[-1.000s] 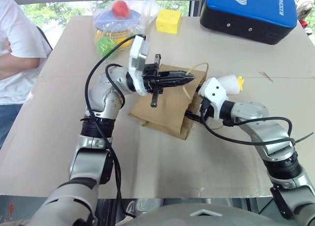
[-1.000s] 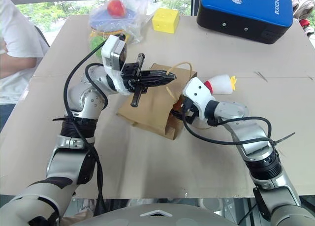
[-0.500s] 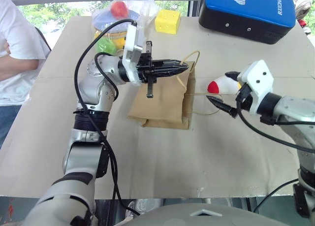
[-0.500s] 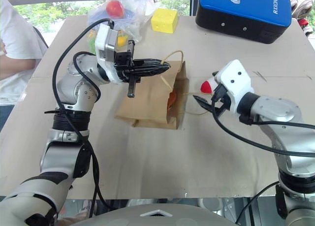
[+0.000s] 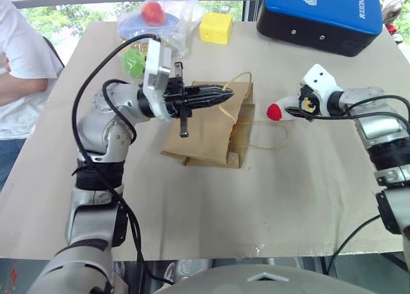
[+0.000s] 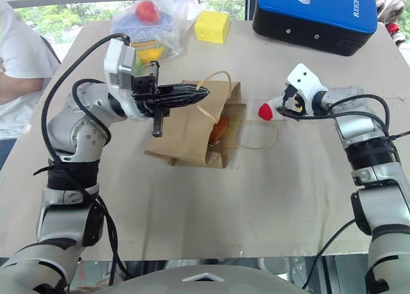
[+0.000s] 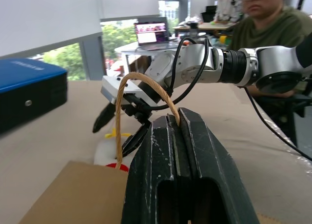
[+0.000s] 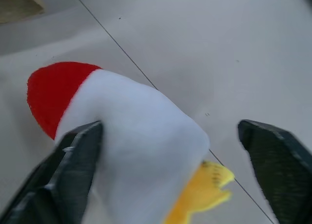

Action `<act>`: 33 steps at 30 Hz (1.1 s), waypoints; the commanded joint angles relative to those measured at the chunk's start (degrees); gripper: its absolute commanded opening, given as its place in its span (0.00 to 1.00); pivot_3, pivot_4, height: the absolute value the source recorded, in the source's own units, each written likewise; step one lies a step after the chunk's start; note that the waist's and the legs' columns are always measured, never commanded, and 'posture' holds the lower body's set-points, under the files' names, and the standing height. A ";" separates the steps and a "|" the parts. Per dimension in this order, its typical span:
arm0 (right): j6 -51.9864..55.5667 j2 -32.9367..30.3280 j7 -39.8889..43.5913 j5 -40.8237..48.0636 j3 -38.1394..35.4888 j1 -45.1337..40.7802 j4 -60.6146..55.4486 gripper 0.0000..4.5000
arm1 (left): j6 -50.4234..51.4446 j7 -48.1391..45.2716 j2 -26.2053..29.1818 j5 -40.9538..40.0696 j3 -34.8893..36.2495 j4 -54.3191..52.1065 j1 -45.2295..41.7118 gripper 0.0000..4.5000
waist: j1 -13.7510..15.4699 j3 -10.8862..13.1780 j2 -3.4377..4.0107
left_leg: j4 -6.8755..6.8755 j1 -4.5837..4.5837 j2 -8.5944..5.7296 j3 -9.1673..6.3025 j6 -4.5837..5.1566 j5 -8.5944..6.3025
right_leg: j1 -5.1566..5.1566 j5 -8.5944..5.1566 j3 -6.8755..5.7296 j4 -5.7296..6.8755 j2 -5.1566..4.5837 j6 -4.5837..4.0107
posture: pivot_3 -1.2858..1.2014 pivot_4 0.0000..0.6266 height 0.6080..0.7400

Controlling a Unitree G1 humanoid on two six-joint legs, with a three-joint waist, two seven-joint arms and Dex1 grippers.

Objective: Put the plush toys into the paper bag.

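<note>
The white cone toy [image 8: 136, 151], red tip pointing toward the paper bag [image 5: 211, 130], lay on the table [image 5: 192, 211] just beside the bag's mouth. The right gripper [image 8: 170, 151] straddled it, fingers apart, one finger [image 8: 73, 160] against its side and the other well clear. To do this grasp well, the fingers probably needed to close around the thick white middle rather than the narrow tip, squeezing the soft body enough that it would not slip. The left gripper [image 7: 178, 131] was clamped together on one cord handle [image 7: 141, 82], holding the bag's mouth raised; something orange-brown showed inside the mouth [image 6: 219, 129], likely the bear head.

A second earlier the right gripper was at the bag's mouth with the cone behind it; it had since swung out to the cone and started narrowing, while the bag had shifted slightly with the left arm
</note>
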 commanded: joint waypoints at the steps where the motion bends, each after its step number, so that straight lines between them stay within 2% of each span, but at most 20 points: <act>1: 2.29 0.37 0.92 0.06 -0.50 1.91 -1.68 0.49 | 0.26 1.84 0.73 -1.69 2.35 -2.96 0.58 0.00 | 0.18 0.00 0.00 | 0.00 0.00 0.00 0.01 0.00 0.00 | 0.00 0.00 0.00 0.00 -0.02 0.00 | 0.52 0.24 1.00; 4: 6.22 0.25 0.83 0.80 -1.74 4.69 -5.63 0.13 | -0.47 2.07 0.84 -1.11 2.26 -3.42 1.33 0.00 | 0.26 -0.02 0.00 | 0.01 0.01 -0.04 0.01 -0.01 0.00 | 0.02 0.00 0.00 0.00 -0.07 0.00 | 0.52 0.24 1.00; 6: 8.61 0.09 0.80 1.41 -2.62 6.91 -8.66 0.01 | -1.03 2.04 0.79 -0.79 2.00 -3.32 1.48 0.00 | 0.26 -0.03 -0.01 | 0.01 0.01 -0.04 0.01 -0.01 0.00 | 0.02 0.00 0.00 0.00 -0.07 0.00 | 0.52 0.24 1.00; 10: 11.24 -0.43 -1.16 2.25 -5.81 11.29 -15.40 0.01 | -1.75 1.76 0.14 -0.53 1.52 -2.09 0.96 0.00 | 0.35 -0.04 0.00 | 0.01 0.02 -0.03 -0.02 -0.01 0.00 | 0.02 0.00 -0.04 0.02 -0.06 0.00 | 0.52 0.24 1.00; 18: 19.75 1.00 -6.38 15.70 -25.99 20.73 -44.28 0.01 | -3.18 0.73 -1.40 0.06 0.31 0.43 -0.13 0.00 | 0.55 -0.02 0.03 | 0.03 -0.10 -0.06 -0.05 0.00 0.00 | -0.06 0.00 -0.04 0.02 -0.08 0.01 | 0.52 0.24 1.00; 21: 22.96 0.26 -8.51 17.67 -28.02 21.83 -51.05 0.01 | -3.48 -0.14 -1.89 0.03 -0.57 0.97 -0.54 0.00 | 0.37 -0.02 0.03 | 0.04 -0.04 -0.05 -0.02 0.07 -0.05 | -0.02 0.01 -0.02 0.02 -0.06 0.01 | 0.52 0.24 1.00; 24: 25.15 -0.65 -10.05 18.80 -26.92 20.54 -54.32 0.01 | -3.67 -0.41 -2.33 -0.10 -0.85 1.97 -1.62 0.00 | 0.17 -0.02 0.03 | 0.04 -0.01 -0.03 0.01 0.12 -0.07 | -0.01 0.00 0.01 0.04 -0.02 0.01 | 0.52 0.24 1.00; 26: 25.82 -0.91 -10.12 19.25 -23.70 19.90 -55.48 0.01 | -3.44 -0.10 -2.80 -0.39 -0.72 2.58 -2.48 0.00 | 0.17 -0.02 0.03 | 0.04 0.00 -0.03 0.02 0.12 -0.07 | -0.01 0.00 0.00 0.05 -0.01 0.01 | 0.52 0.24 1.00; 31: 20.78 -2.50 -7.19 16.01 -10.34 19.97 -54.38 0.01 | -4.26 -0.30 -3.32 0.00 -0.90 3.33 -3.38 0.00 | 0.20 -0.02 0.03 | 0.04 -0.01 -0.04 0.01 0.10 -0.06 | -0.01 0.00 -0.01 0.04 -0.01 0.01 | 0.52 0.24 1.00; 33: 18.03 -1.99 -6.09 15.57 -7.27 19.27 -52.90 0.01 | -4.30 -0.27 -3.39 0.06 -1.02 3.35 -3.49 0.00 | 0.21 -0.02 0.03 | 0.04 -0.01 -0.04 0.01 0.09 -0.05 | -0.02 0.00 -0.02 0.03 -0.01 0.01 | 0.52 0.24 1.00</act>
